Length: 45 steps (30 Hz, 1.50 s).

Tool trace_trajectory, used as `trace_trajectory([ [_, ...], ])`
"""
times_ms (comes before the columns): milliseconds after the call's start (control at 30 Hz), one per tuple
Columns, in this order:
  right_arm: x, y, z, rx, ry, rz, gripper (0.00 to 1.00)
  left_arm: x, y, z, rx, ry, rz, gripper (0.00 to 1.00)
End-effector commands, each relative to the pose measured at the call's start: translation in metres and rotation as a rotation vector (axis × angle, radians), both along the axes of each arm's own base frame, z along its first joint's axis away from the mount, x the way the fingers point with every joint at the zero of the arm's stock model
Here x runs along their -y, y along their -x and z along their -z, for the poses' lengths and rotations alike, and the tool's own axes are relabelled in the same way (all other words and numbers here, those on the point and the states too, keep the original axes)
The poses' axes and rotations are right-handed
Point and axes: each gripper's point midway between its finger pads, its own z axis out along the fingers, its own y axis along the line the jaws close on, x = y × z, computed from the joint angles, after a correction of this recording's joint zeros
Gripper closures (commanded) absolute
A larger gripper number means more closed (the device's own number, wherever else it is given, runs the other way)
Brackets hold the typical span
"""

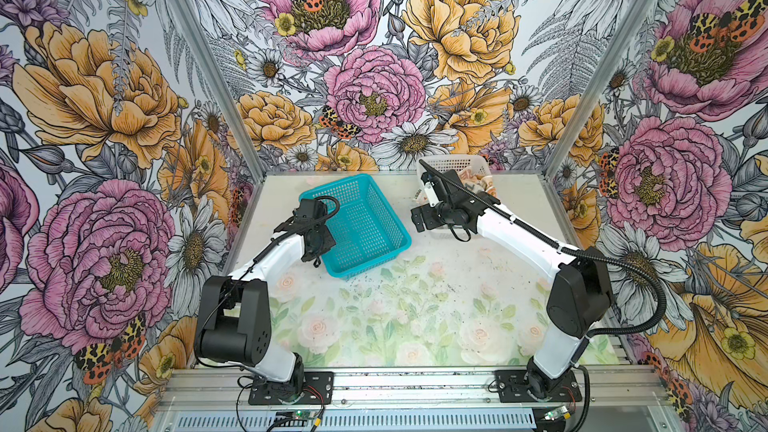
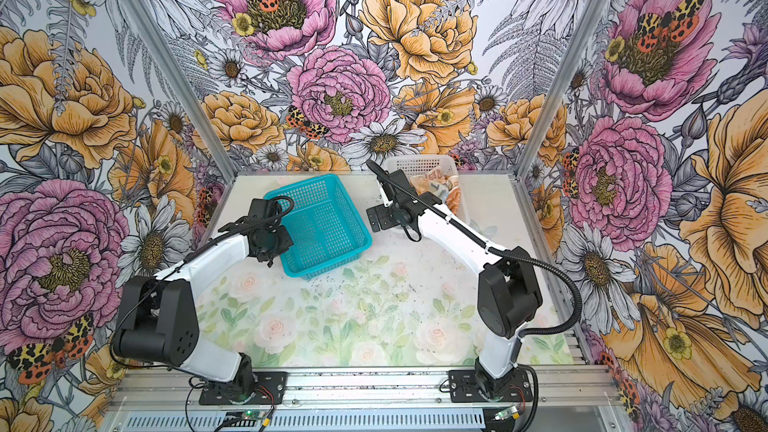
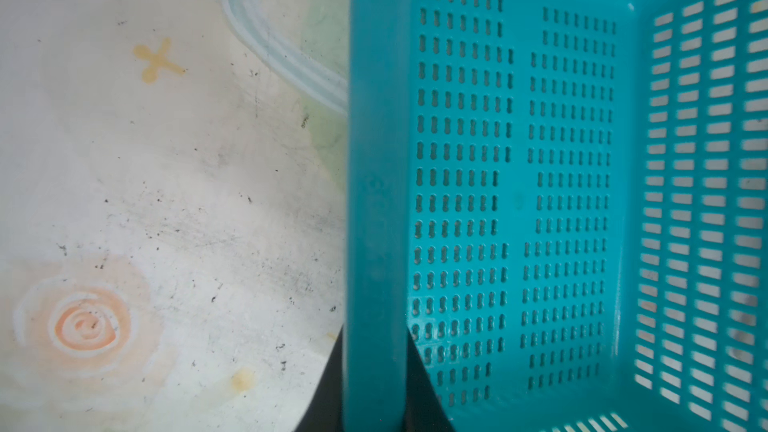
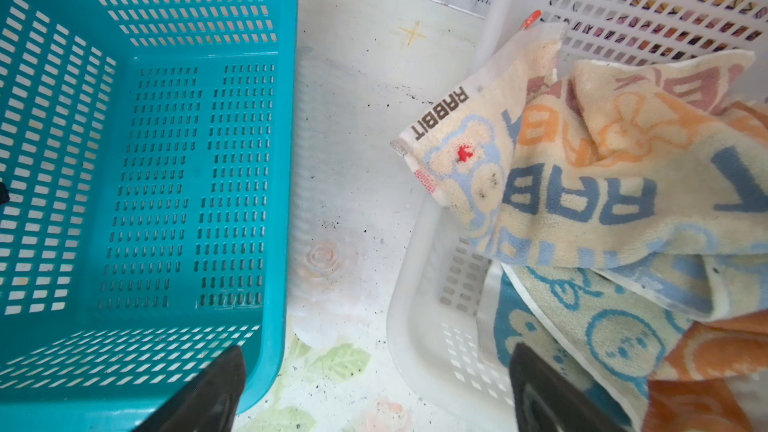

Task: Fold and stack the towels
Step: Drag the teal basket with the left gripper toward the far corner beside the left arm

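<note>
The left fingers (image 3: 328, 405) sit one on each side of the side rim of the teal plastic mesh basket (image 3: 376, 160). They press dark against it with no gap showing, so they look pinched on that wall. In both top views the wrist above hides them. Outside the rim, beside the outer finger, lies bare, speckled bench (image 3: 166, 201).

The right fingers (image 4: 208, 401) stand wide apart and hold nothing. One is above the teal basket's near corner, its mate above the white plastic mesh basket (image 4: 419, 347). Between them a strip of bare bench runs ahead to the flowered back wall (image 1: 374, 76), with a basket rim on either side.

All three towels lie crumpled in the white basket, ahead of and beside that second finger. The cream towel striped in orange, blue and grey (image 4: 602, 184) is on top, and its "RABBIT" label corner hangs over the rim toward the strip. The cream towel with blue bunnies (image 4: 582, 326) lies under it, just beside the finger. The orange towel with white bunnies (image 4: 715, 351) is on the finger's outer side, partly cut off.

In both top views the white basket stands against the back wall, and the right arm (image 1: 519, 234) crosses its near part and hides it. The teal basket sits askew, one corner turned toward the strip. Behind both pairs of fingers, toward the arm bases, the bench lies open
</note>
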Motion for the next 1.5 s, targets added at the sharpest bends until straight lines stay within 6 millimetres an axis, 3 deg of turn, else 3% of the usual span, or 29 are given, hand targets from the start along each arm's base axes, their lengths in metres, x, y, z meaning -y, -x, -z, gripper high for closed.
trace_trajectory([
  [0, 0.000, 0.002, -0.026, 0.048, -0.064, 0.005, 0.01, -0.006, -0.011, -0.021, 0.130, 0.079, -0.134, 1.00],
  [333, 0.003, 0.005, -0.023, 0.033, -0.105, 0.018, 0.01, -0.074, -0.006, -0.045, 0.402, 0.191, -0.567, 1.00],
  [567, 0.002, 0.009, -0.017, 0.012, -0.120, 0.025, 0.01, -0.107, -0.017, -0.055, 0.499, 0.184, -0.772, 1.00],
  [800, 0.014, 0.009, -0.016, -0.005, -0.139, 0.064, 0.01, -0.115, -0.042, -0.049, 0.523, 0.207, -0.889, 1.00],
  [933, 0.024, 0.010, -0.017, -0.008, -0.148, 0.086, 0.01, -0.109, -0.060, -0.043, 0.504, 0.232, -0.889, 1.00],
  [1167, 0.038, 0.010, -0.009, -0.022, -0.136, 0.117, 0.01, -0.100, -0.070, -0.036, 0.488, 0.234, -0.900, 1.00],
  [1200, 0.040, 0.009, -0.007, -0.026, -0.136, 0.124, 0.01, -0.099, -0.072, -0.035, 0.487, 0.238, -0.904, 0.97],
  [1267, 0.043, 0.006, -0.005, -0.029, -0.133, 0.137, 0.01, -0.097, -0.073, -0.037, 0.493, 0.241, -0.908, 0.81],
  [1467, 0.051, -0.006, 0.002, -0.029, -0.106, 0.167, 0.01, -0.094, -0.072, -0.044, 0.508, 0.229, -0.897, 0.56],
])
